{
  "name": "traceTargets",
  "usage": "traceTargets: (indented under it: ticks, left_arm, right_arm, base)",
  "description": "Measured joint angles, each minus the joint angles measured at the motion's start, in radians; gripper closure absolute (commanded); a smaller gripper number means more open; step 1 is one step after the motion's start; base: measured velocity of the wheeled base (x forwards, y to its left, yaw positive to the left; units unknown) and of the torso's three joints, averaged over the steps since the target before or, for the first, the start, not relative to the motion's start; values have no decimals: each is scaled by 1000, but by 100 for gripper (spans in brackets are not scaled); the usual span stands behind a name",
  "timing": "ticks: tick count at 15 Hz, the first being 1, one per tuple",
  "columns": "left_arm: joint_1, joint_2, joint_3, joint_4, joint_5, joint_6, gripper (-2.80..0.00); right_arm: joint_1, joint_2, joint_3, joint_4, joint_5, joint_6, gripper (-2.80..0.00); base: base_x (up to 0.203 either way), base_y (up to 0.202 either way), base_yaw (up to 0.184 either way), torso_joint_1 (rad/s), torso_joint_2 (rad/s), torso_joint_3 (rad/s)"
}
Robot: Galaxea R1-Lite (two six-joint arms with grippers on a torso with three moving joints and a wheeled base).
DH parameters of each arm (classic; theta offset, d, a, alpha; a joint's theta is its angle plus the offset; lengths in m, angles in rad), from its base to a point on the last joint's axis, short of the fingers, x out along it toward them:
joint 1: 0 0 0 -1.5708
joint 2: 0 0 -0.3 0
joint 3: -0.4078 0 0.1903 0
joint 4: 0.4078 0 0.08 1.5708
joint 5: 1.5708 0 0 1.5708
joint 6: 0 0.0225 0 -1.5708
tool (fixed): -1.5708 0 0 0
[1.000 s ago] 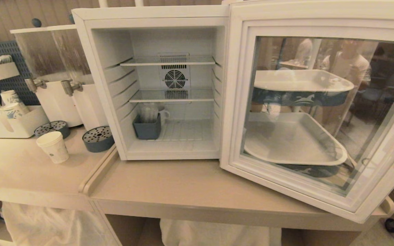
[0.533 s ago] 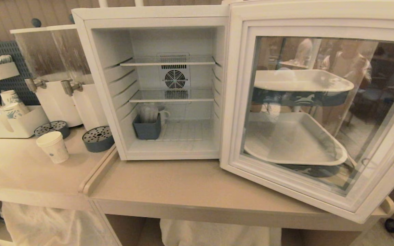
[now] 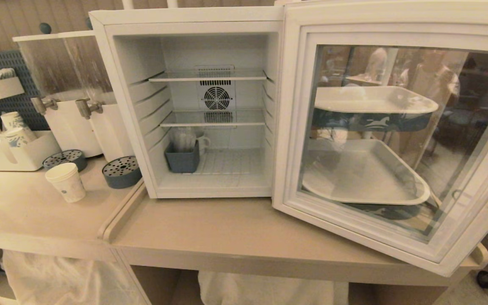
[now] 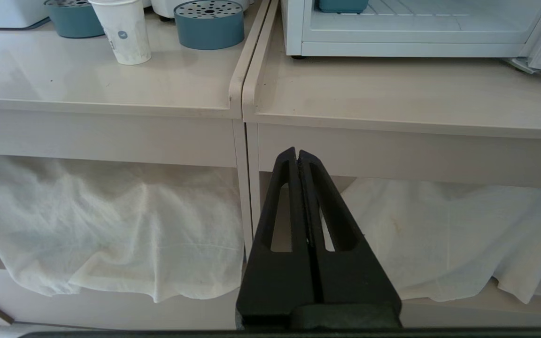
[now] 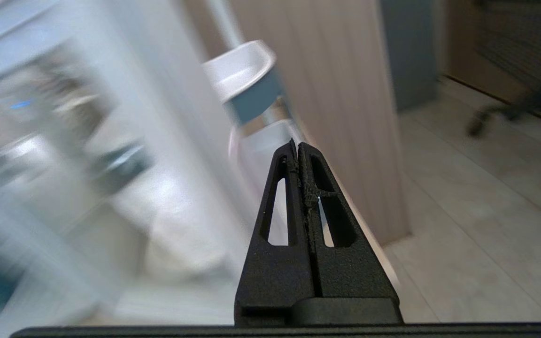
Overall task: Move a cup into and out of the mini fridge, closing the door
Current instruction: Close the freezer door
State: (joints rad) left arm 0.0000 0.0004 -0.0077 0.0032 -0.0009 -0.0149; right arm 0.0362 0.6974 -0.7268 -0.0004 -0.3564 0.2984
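Observation:
The white mini fridge [image 3: 184, 19] stands on the counter with its glass door [image 3: 396, 140] swung wide open to the right. A small white paper cup [image 3: 66, 182] stands upright on the left counter, outside the fridge; it also shows in the left wrist view as the cup [image 4: 122, 30]. My left gripper [image 4: 297, 155] is shut and empty, low in front of the counter's edge. My right gripper [image 5: 297, 146] is shut and empty, near the outer side of the open door; neither arm shows in the head view.
A blue bin [image 3: 181, 159] with a white mug behind it sits on the fridge floor. Two drink dispensers [image 3: 70, 84] with round blue drip trays [image 3: 121, 171] stand left of the fridge. A caddy [image 3: 11, 152] holds more cups. White cloth [image 4: 111, 225] hangs under the counter.
The head view is unchanged; the cup, fridge and door have not moved.

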Motion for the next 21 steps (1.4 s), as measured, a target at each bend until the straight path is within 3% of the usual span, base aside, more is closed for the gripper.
traceTargets:
  ticks: [2, 4, 5, 8, 11, 13, 15, 21]
  left_arm:
    - [0, 0, 0, -1, 0, 0, 0]
    - [0, 0, 0, -1, 0, 0, 0]
    - [0, 0, 0, -1, 0, 0, 0]
    - [0, 0, 0, -1, 0, 0, 0]
    - [0, 0, 0, -1, 0, 0, 0]
    - [-2, 0, 0, -1, 0, 0, 0]
    - [0, 0, 0, -2, -1, 0, 0]
    - [0, 0, 0, -1, 0, 0, 0]
  right_arm:
    - [-109, 202, -65, -88, 68, 24, 0]
    - [-281, 348, -118, -129, 287, 19, 0]
    - [-361, 393, -135, -136, 437, 5, 0]
    - [-590, 480, -167, -115, 1018, -47, 0]
    - [-721, 522, -179, -69, 1579, -58, 0]
    - [-747, 534, -166, -49, 1814, -1, 0]
    - [-754, 539, -157, -46, 1875, 20, 0]
    - [-709, 398, -129, 52, 1879, 179, 0]
  base:
    - [0, 0, 0, 0, 0, 0]
    - [0, 0, 0, 0, 0, 0]
    - [0, 0, 0, 0, 0, 0]
    - [0, 0, 0, 0, 0, 0]
    - [0, 0, 0, 0, 0, 0]
    - [0, 0, 0, 0, 0, 0]
    - [0, 0, 0, 0, 0, 0]
    - [0, 0, 0, 0, 0, 0]
